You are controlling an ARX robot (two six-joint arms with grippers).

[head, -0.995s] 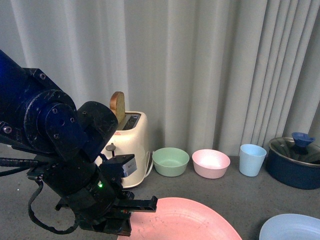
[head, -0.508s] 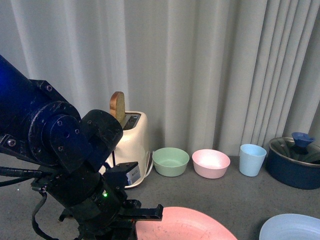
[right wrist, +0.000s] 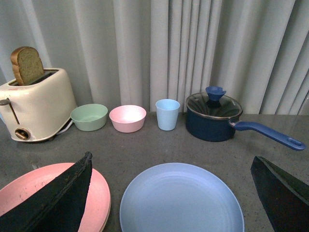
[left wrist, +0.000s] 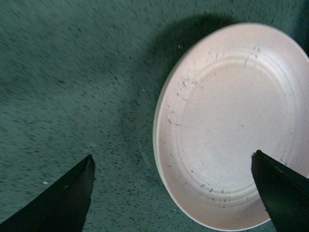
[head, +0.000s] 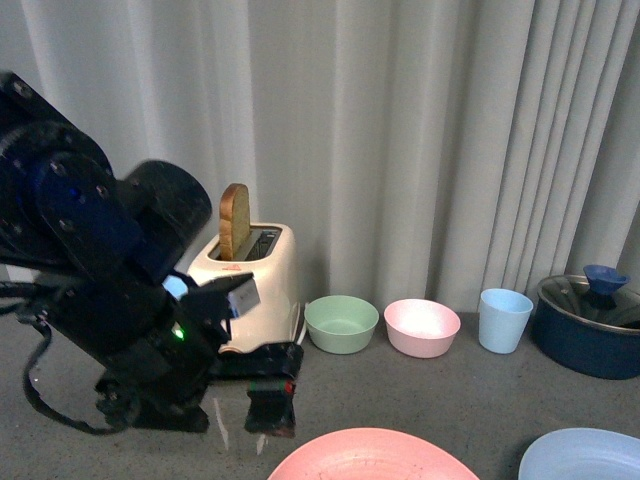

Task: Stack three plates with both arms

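A pink plate (head: 365, 455) lies flat at the near edge of the table, and a light blue plate (head: 585, 455) lies to its right. In the left wrist view my left gripper (left wrist: 172, 157) hangs open above the pink plate (left wrist: 236, 125), its rim between the spread fingers (left wrist: 63, 203). In the front view the left gripper (head: 262, 385) hovers just left of that plate, apart from it. My right gripper (right wrist: 171, 157) is open over the blue plate (right wrist: 181, 200), with the pink plate (right wrist: 29, 188) beside it. The right arm does not show in the front view.
Along the curtain stand a cream toaster (head: 250, 290) with a bread slice, a green bowl (head: 341, 322), a pink bowl (head: 421, 326), a blue cup (head: 504, 319) and a dark blue lidded pot (head: 590, 325) whose handle (right wrist: 270, 134) points right.
My left arm has risen and swung back from the pink plate. The plate now shows lower in the front view, with less of it in frame.
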